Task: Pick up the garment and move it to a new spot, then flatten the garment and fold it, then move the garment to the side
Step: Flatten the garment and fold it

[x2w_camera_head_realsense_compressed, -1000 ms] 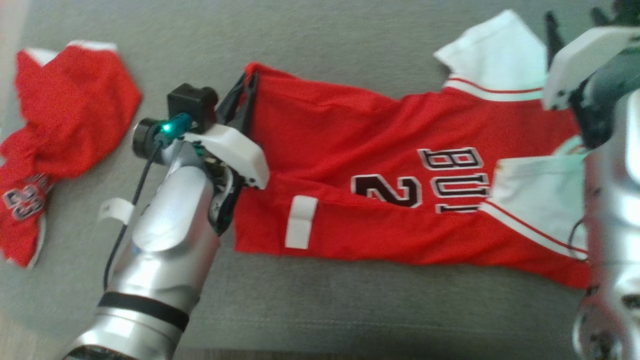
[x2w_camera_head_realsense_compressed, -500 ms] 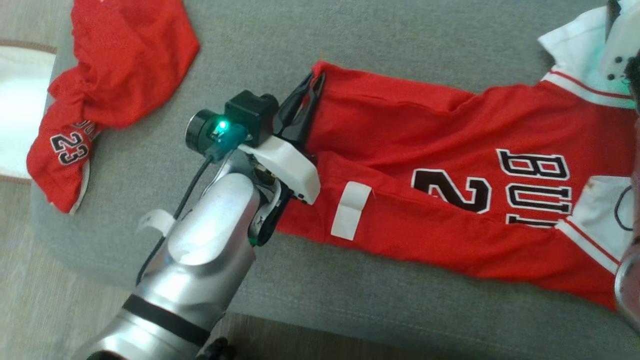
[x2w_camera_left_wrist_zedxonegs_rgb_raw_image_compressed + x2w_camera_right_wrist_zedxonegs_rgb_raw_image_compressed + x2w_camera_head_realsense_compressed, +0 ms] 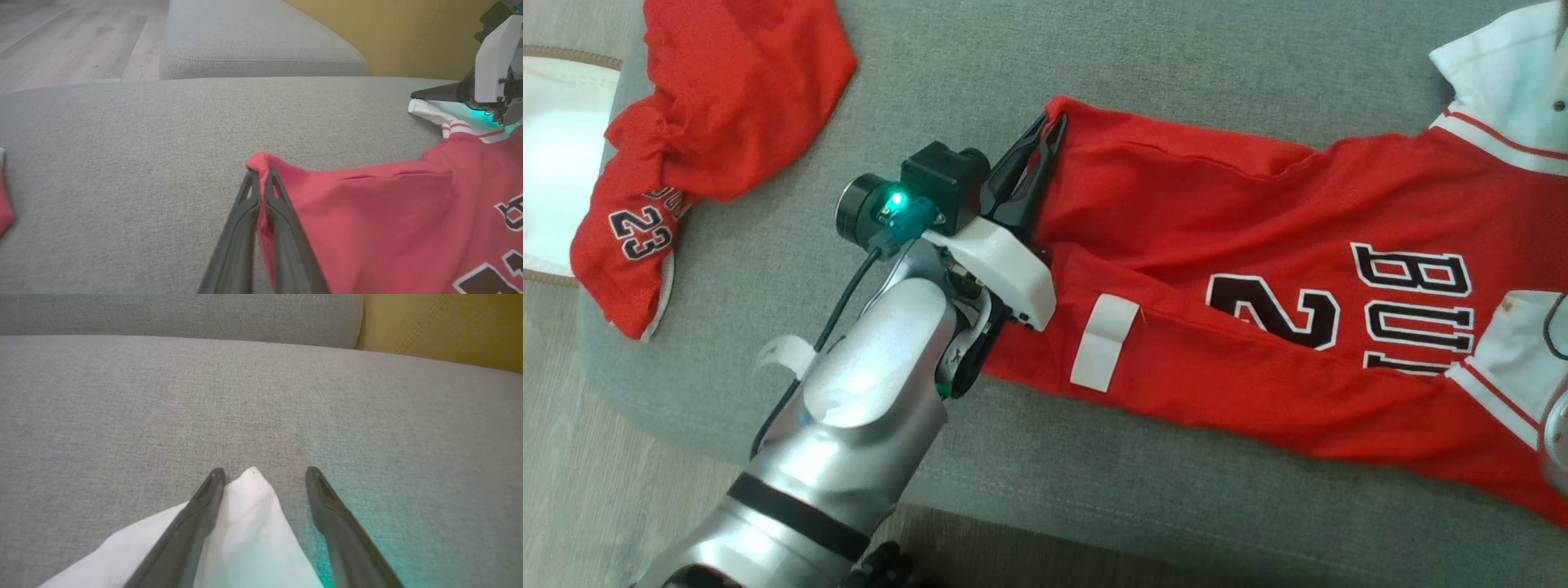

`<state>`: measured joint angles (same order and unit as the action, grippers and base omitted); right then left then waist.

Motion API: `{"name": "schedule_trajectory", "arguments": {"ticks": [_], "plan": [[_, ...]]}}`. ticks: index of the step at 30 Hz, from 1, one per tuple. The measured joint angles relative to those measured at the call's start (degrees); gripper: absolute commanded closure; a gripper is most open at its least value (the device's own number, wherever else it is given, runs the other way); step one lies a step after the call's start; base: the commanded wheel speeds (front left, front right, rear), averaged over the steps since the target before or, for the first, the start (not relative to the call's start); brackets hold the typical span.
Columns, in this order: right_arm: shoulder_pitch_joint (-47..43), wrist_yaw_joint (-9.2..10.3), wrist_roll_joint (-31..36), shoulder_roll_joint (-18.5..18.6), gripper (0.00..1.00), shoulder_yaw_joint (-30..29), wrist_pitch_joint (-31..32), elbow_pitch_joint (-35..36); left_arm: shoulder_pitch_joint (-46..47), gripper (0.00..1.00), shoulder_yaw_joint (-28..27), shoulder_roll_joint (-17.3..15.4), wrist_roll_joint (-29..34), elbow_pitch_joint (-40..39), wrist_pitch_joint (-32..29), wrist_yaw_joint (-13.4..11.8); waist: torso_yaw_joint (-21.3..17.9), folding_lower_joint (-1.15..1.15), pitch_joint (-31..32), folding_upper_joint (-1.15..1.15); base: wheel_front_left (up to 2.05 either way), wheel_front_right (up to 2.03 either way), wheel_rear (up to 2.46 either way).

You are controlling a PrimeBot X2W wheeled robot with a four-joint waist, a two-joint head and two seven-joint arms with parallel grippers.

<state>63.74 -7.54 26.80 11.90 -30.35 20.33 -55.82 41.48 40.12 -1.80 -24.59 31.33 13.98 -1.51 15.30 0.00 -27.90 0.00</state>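
- At the lower left of the head view you see the silver forearm point(image 3: 849, 425) of the left arm, reaching up the frame over the front edge of the grey fabric sofa seat point(image 3: 1094, 49).
- The left gripper point(image 3: 1052, 122) is pinched right down on a corner of the task's garment. In the left wrist view the two dark fingers point(image 3: 241, 228) meet with red cloth caught between them.
- That garment is a red jersey point(image 3: 1217, 212) of soft cloth with white sleeves and dark lettering. It lies stretched flat across the seat from the frame's middle to its right edge. One white rectangular label point(image 3: 1104, 343) sits near its lower hem.
- In the right wrist view, the right gripper point(image 3: 264, 471) stands wide apart and grips nothing. The tip of one white sleeve point(image 3: 245, 539) lies on the seat between its fingers.
- You can count two red garments. The second is a crumpled red shirt point(image 3: 727, 90) marked 23, at the upper left, well apart from the jersey.
- Farthest off, a mustard-yellow cushion point(image 3: 441, 326) sits behind the seat at the upper right.
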Motion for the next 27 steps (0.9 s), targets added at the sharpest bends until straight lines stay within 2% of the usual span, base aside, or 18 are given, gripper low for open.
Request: {"name": "schedule_trajectory", "arguments": {"ticks": [8,9,10,11,17,27], "plan": [[1.7,0.00,2.2,-0.9,0.00,-4.5,0.3,-1.5,0.3,1.00,0.2,0.0,-0.4,0.5,0.2,-0.1,-0.2,0.00,-0.5,0.00,0.00,0.00,0.00],[2.0,0.00,2.2,-1.0,0.48,-5.2,0.5,-1.8,0.4,1.00,0.1,0.0,-0.4,0.5,0.2,-0.1,-0.2,0.00,-0.6,0.00,0.00,0.00,0.00],[2.3,0.00,2.2,-1.2,0.86,-5.7,0.6,-2.1,0.5,1.00,0.1,0.0,-0.4,0.6,0.2,-0.1,-0.3,0.00,-0.6,0.00,0.00,0.00,0.00],[2.6,0.00,2.2,-1.4,1.00,-6.0,0.6,-2.4,0.6,1.00,0.1,0.0,-0.4,0.7,0.2,-0.1,-0.4,0.00,-0.6,0.00,0.00,0.00,0.00],[2.6,0.00,3.5,-2.3,1.00,-5.9,-1.0,-4.3,1.3,1.00,0.0,-0.1,-0.9,2.2,0.2,-0.5,-1.4,0.00,0.3,0.00,0.00,0.00,0.00],[2.5,0.00,2.3,-3.6,1.00,-4.4,-12.5,-7.5,1.3,1.00,-1.1,-1.3,-1.3,6.4,0.3,-1.1,-4.5,0.00,3.4,0.00,0.00,0.00,0.00]]}}
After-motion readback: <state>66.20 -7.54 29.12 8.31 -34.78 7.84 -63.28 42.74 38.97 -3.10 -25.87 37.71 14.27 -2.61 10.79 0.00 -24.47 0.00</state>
